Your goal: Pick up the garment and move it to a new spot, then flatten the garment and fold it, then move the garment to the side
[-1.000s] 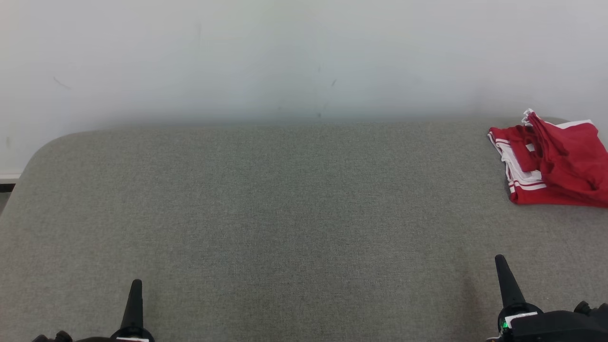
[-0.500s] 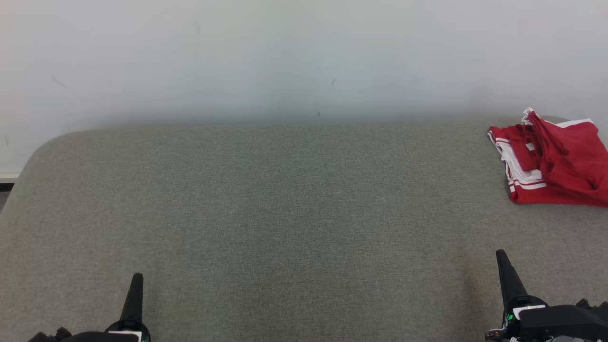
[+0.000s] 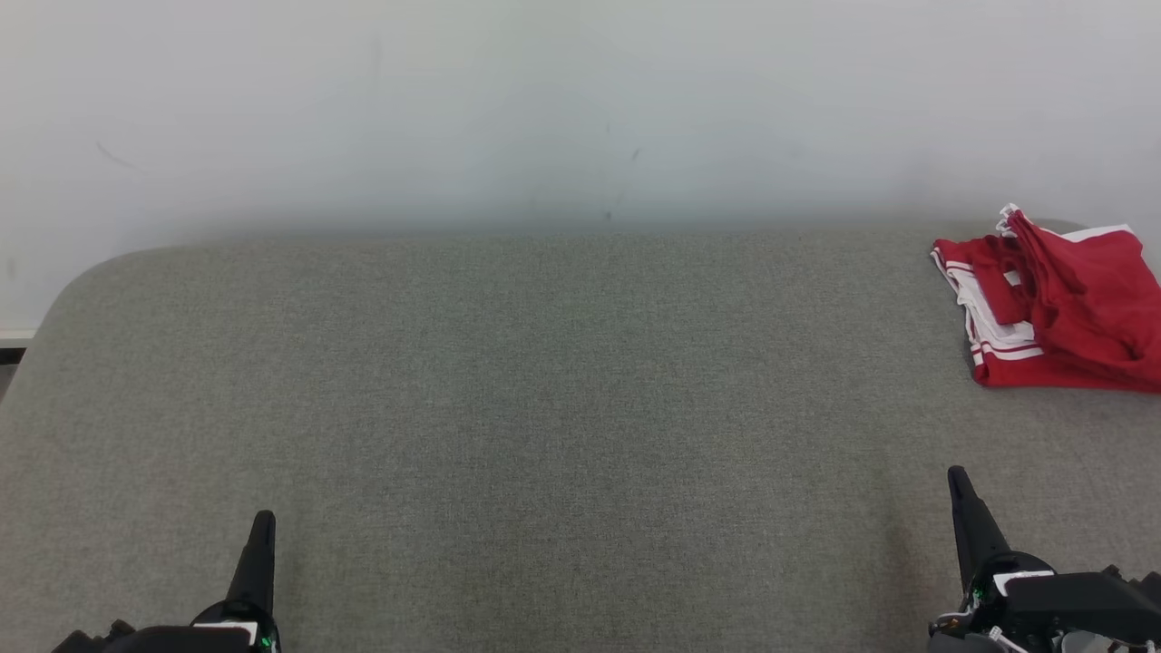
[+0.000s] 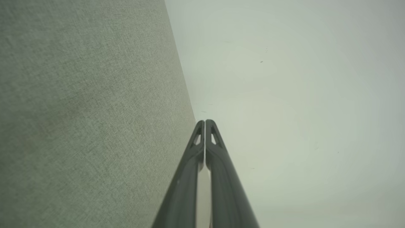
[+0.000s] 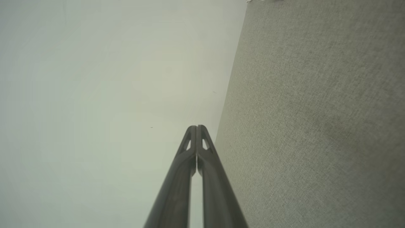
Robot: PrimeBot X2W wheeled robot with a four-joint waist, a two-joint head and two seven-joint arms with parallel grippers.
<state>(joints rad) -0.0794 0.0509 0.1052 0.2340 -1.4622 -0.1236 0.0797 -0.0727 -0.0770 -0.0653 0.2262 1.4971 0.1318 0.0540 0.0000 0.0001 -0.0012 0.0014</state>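
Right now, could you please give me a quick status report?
Both grippers shut, empty: left gripper, right gripper. Red garment roughly folded, far right of grey surface. Nothing in the way.

Padded surface: grey woven cloth, matt, coarse weave. Garment, far right edge: soft red cloth, white trim, matt. Left gripper, right gripper: dark, smooth, plastic-looking. Wall: smooth, matt.

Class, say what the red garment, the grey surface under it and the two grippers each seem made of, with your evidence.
Red garment: soft cloth, likely knit, matte; it creases and bunches, with white striped trim.
Grey surface: woven fabric covering, matte; a fine weave shows.
Left gripper and right gripper: probably moulded plastic, dark, smooth; slotted tips, faint sheen.
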